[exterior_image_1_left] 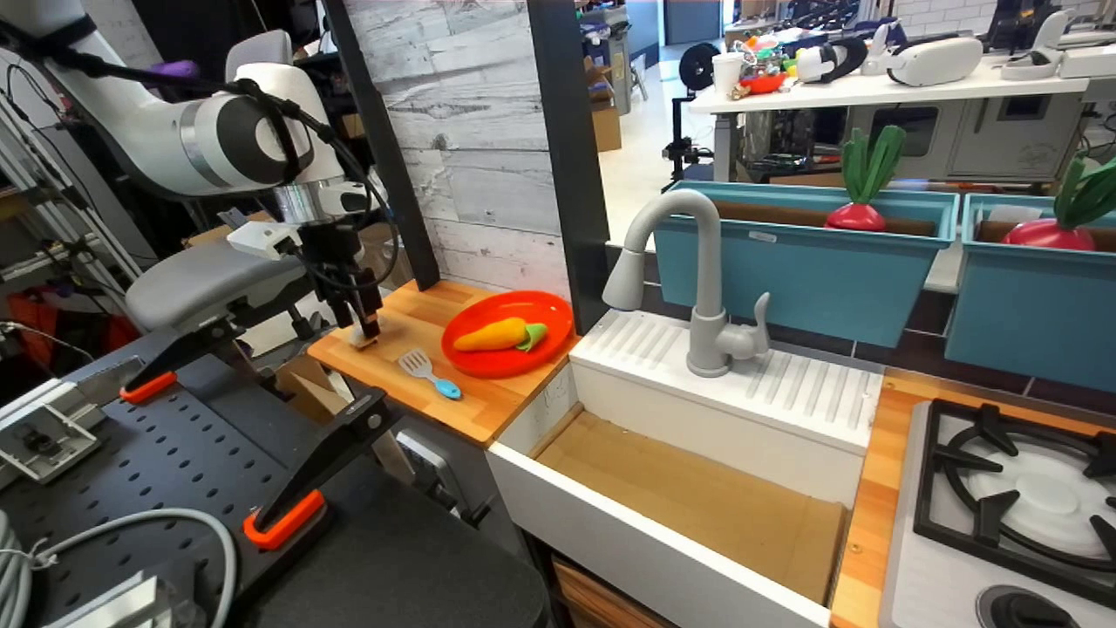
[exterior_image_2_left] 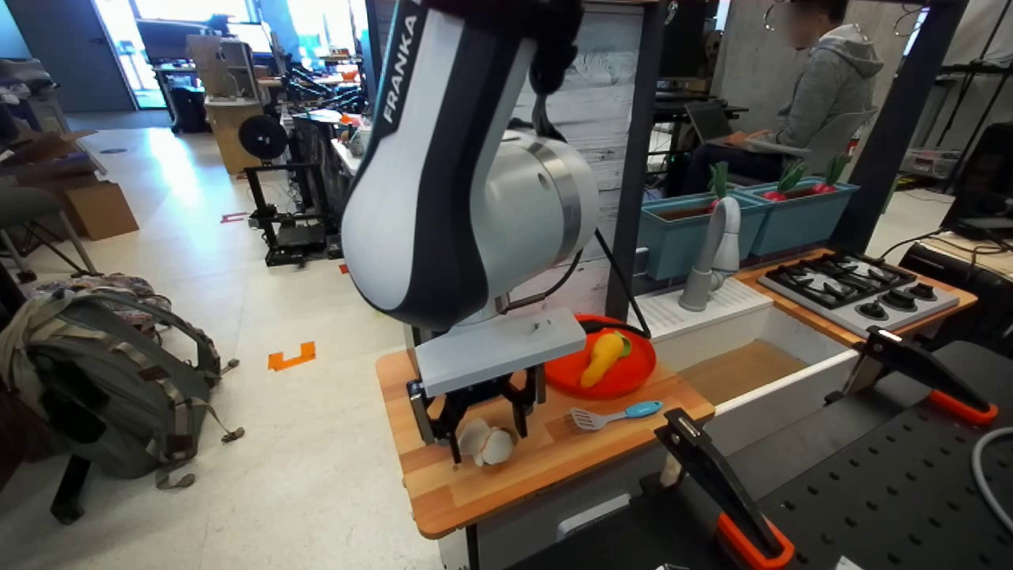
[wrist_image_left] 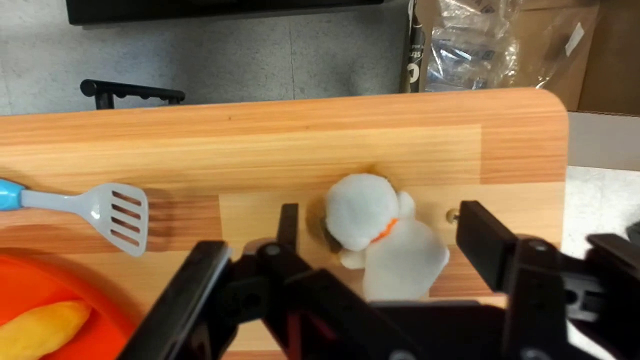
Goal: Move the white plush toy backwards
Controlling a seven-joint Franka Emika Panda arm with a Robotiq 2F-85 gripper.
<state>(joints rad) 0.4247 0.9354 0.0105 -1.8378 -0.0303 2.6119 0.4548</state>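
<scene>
The white plush toy (wrist_image_left: 407, 257) lies on the wooden counter in the wrist view. It has a round head, a plump body and an orange band at its neck. My gripper (wrist_image_left: 378, 212) is open, with one finger on each side of the toy and gaps between. The lower end of the toy is hidden by the gripper. In an exterior view the toy (exterior_image_2_left: 497, 448) sits below and between the open fingers (exterior_image_2_left: 488, 435), near the counter's end. In an exterior view the toy (exterior_image_1_left: 358, 340) is mostly hidden behind the fingers (exterior_image_1_left: 359, 328).
A grey slotted spatula (wrist_image_left: 117, 212) with a blue handle lies beside the toy. A red bowl (exterior_image_1_left: 488, 362) holding a yellow-orange plush item (exterior_image_1_left: 493, 335) stands further along the wooden counter (exterior_image_2_left: 451, 507). A white sink (exterior_image_1_left: 645, 541) with a grey faucet (exterior_image_1_left: 708, 262) adjoins the counter.
</scene>
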